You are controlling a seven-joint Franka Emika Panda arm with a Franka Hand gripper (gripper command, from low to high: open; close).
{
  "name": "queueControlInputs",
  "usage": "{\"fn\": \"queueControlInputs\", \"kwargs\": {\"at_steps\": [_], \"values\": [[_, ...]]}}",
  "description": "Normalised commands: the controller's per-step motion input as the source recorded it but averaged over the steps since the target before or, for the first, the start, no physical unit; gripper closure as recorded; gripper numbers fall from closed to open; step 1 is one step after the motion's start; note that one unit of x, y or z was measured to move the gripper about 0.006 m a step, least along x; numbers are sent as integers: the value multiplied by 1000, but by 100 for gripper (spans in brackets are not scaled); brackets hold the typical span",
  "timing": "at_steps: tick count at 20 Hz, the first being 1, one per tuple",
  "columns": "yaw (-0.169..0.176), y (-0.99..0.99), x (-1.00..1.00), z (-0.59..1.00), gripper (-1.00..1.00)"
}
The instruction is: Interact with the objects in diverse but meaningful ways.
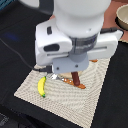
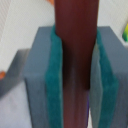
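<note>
Currently, across the exterior view's left to right, the yellow banana (image 1: 42, 86) is being left lying on the mat (image 1: 95, 100) while the brown sausage stick (image 1: 75, 78), long axis roughly upright, is being pinched between the gripper (image 2: 75, 75) pads just beside it.

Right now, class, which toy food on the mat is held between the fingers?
The brown sausage stick, clamped upright between the teal-padded fingers; the yellow banana lies free on the woven mat.
</note>
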Motion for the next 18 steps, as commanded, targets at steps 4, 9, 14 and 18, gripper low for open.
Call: {"fn": "queueControlInputs", "kwargs": {"at_steps": [4, 9, 14, 18], "values": [[52, 731, -459, 1, 100], [44, 657, -423, -2, 100], [25, 614, -385, 71, 100], [13, 611, -440, 92, 100]]}}
